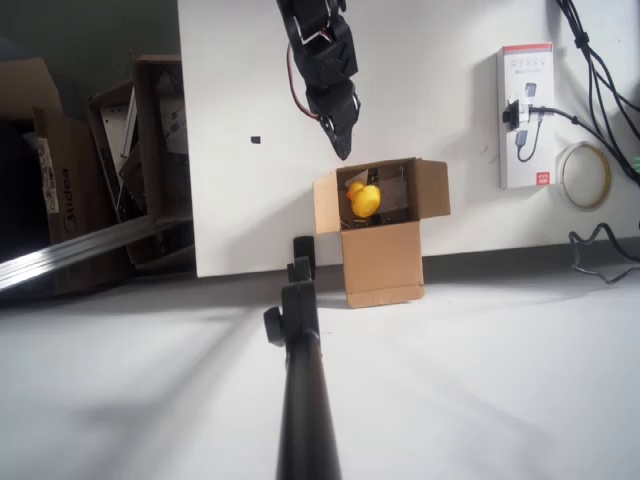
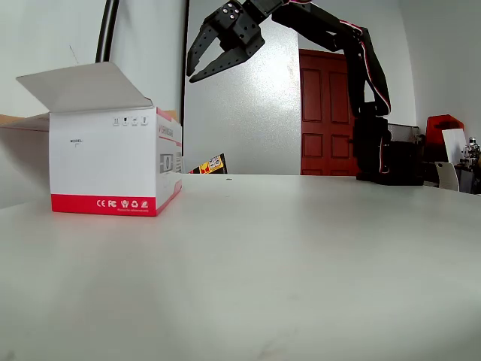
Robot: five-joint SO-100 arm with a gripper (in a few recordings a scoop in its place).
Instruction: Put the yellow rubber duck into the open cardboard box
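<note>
The yellow rubber duck (image 1: 364,199) lies inside the open cardboard box (image 1: 383,262), which stands at the white table's front edge in the overhead view, flaps spread. My black gripper (image 1: 342,140) hangs just above and behind the box's back left corner. In the fixed view the gripper (image 2: 197,62) is raised high over the table, its two fingers shut with nothing between them.
A white and red product box (image 1: 526,115) with a cable plugged near it lies at the right; the same product box (image 2: 113,165) fills the fixed view's left. A tape roll (image 1: 585,175) lies beside it. A black pole (image 1: 303,380) crosses the foreground. Cluttered cardboard boxes (image 1: 140,160) stand off the table's left.
</note>
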